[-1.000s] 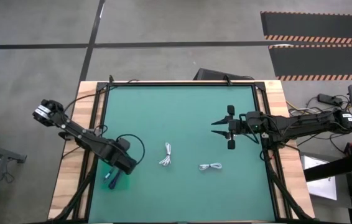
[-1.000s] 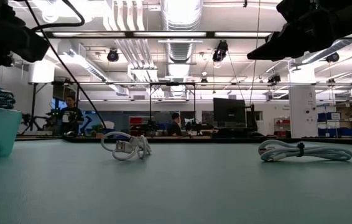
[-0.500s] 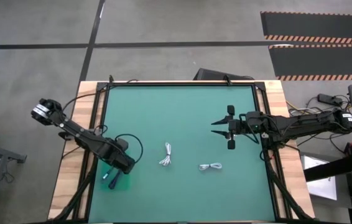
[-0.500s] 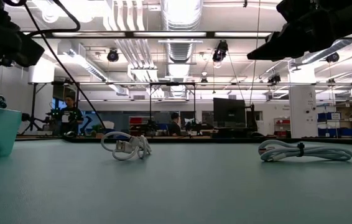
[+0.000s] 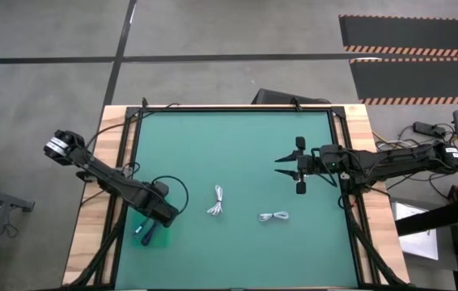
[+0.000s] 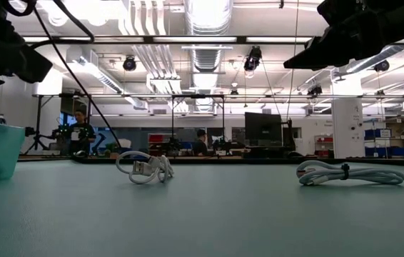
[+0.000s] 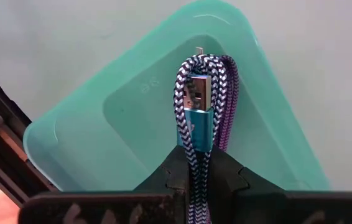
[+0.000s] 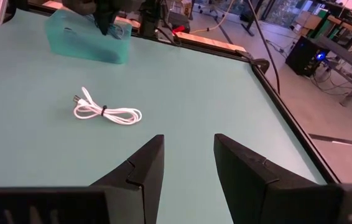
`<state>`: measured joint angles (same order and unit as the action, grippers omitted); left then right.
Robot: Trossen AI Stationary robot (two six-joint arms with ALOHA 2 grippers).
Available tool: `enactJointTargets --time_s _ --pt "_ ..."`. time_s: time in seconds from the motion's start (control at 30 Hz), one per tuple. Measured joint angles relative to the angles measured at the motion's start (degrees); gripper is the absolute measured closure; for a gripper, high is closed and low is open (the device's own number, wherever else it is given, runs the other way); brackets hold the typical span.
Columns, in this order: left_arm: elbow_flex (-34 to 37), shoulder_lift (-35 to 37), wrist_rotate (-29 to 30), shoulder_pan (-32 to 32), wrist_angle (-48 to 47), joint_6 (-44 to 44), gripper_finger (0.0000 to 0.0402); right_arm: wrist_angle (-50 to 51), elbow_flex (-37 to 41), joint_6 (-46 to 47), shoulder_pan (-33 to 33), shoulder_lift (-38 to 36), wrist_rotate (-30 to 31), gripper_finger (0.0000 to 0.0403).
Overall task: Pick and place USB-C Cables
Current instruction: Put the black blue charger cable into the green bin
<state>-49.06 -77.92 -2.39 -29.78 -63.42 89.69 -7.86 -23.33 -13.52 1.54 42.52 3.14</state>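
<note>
Two coiled white USB-C Cables lie mid-mat, between your arms. Left gripper pinches braided blue-white cable over teal bin. Right gripper hovers, fingers spread.

High view straight down on the whole table; low view level across it; both show the white cables

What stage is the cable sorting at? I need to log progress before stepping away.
Nothing looks placed yet. In hand: the left gripper is shut on a blue-and-white braided cable, holding it over the teal container at the mat's left edge. Left: two white cables lie loose on the green mat, untouched. The right gripper hovers open over the mat's right side.
</note>
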Motion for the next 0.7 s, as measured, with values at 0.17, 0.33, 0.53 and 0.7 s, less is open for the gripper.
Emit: enactJointTargets --time_s 0.17,0.33,0.53,0.7 --pt "0.0 -1.0 0.0 0.0 0.0 0.0 0.0391 0.0 0.0 0.0 0.0 0.0 0.0 0.0271" --pt "0.0 -2.0 0.0 0.0 0.0 0.0 0.0390 0.0 0.0 0.0 0.0 0.0 0.0 0.0271" --pt "0.0 -2.2 -0.1 0.0 0.0 0.0 0.0370 0.0 0.0 0.0 0.0 0.0 0.0 0.0271" --pt "0.0 -2.2 -0.3 0.0 0.0 0.0 0.0365 0.0 0.0 0.0 0.0 0.0 0.0 0.0271"
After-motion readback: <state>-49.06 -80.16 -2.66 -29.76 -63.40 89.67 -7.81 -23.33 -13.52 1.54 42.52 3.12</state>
